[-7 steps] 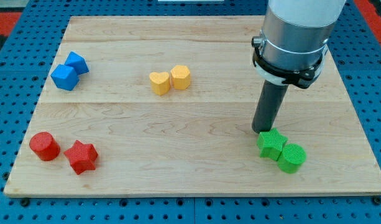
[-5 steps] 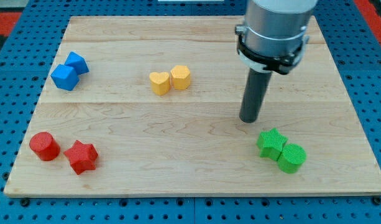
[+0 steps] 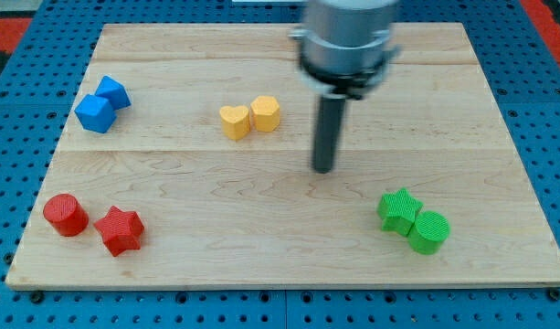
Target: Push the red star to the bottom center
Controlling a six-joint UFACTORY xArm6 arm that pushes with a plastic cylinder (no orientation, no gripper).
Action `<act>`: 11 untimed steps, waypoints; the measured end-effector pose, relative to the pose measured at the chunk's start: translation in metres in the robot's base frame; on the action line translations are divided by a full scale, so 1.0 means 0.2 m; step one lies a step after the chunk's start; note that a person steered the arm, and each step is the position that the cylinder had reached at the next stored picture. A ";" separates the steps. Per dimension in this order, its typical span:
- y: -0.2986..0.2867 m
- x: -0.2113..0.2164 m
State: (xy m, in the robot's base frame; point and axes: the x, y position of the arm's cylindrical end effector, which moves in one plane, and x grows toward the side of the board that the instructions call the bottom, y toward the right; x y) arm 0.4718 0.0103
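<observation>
**Getting ready to push the red star**

My tip point(image 3: 323, 170) is moving over bare wood near the middle of the board point(image 3: 261, 274). It is touching no block. There is no pincer here at all, only a plain rod, so nothing is being held.

The red star point(image 3: 121, 229) is lying near the view's bottom left corner. The red cylinder point(image 3: 65, 215) is sitting just beside it on its left, close enough that I cannot tell if they are touching. My tip is well apart from both.

I think the job is only starting. To do it well, my tip should be going round to the left of the star and then pushing it toward the view's right, along the bottom edge. The tricky bit is the tight spot between the star and the cylinder. Coming in from the star's lower left looks safer, so the cylinder is not getting dragged along.

The yellow heart point(image 3: 234, 122) is sitting up the board, out of the way
</observation>
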 end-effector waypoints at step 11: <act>-1.53 0.25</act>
State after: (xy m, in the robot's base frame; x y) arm 0.5208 -0.2956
